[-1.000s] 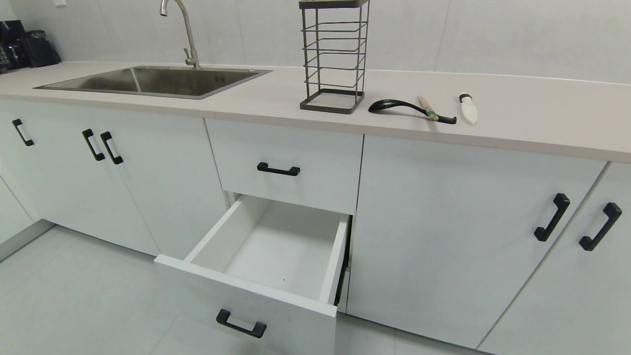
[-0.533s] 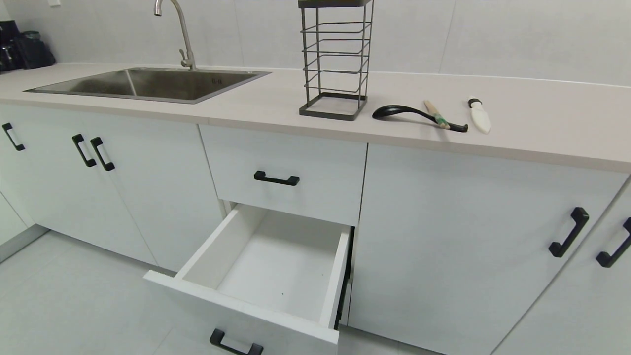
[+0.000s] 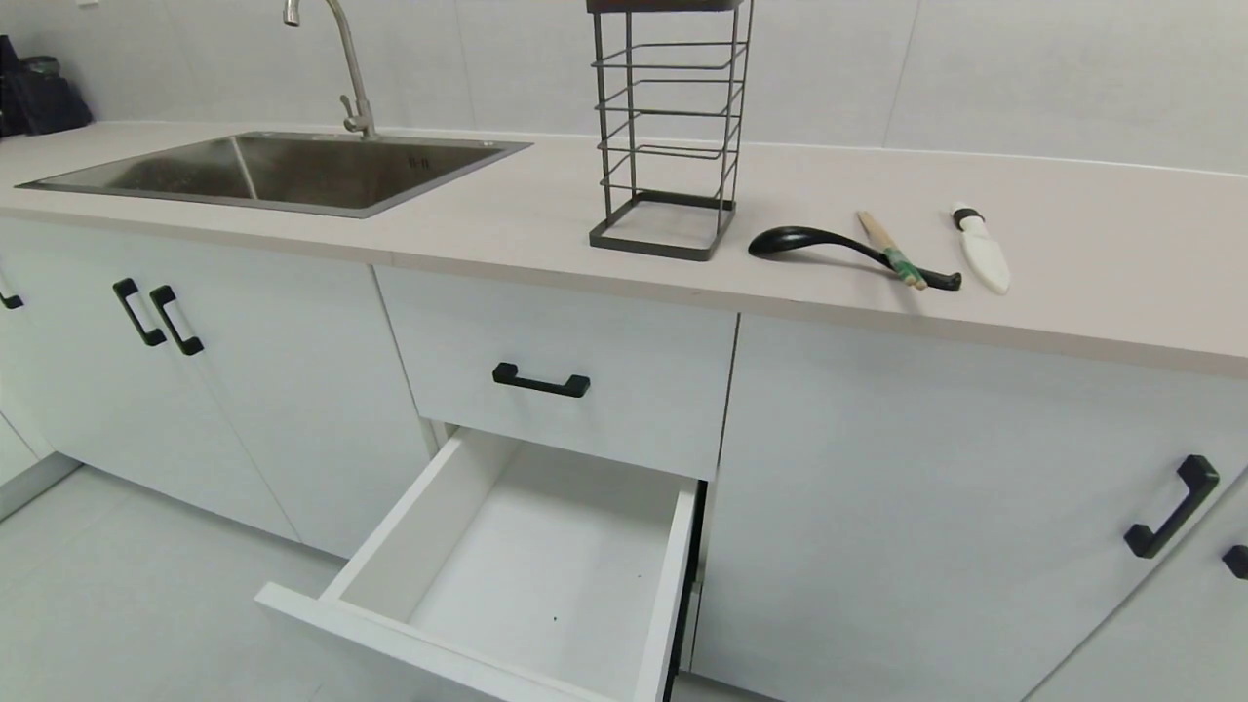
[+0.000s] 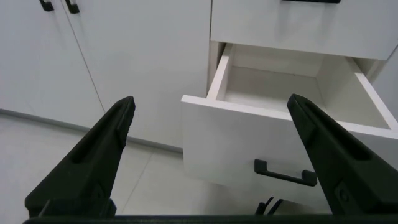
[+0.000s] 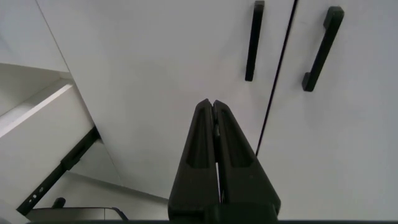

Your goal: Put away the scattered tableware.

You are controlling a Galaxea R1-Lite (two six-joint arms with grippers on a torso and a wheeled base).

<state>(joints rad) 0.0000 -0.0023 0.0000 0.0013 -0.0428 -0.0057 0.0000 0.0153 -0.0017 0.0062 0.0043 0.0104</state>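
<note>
Scattered tableware on the pale counter [image 3: 507, 210], white drawer [image 3: 668, 585] pulled open below.
The curved black ladle [image 3: 795, 239], wooden chopsticks [image 3: 889, 250] and white knife [image 3: 983, 261] lie close together; they look light, stiff and smooth, likely best pinched mid-handle. Left gripper [image 4: 211, 106] fingers are spread, right gripper [image 5: 212, 109] fingers pressed together.

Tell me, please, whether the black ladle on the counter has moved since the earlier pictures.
No. The black ladle lies in the same spot beside the wire rack; only the camera has shifted.

Head view looks down; low wrist views share its open drawer [image 3: 546, 556].
</note>
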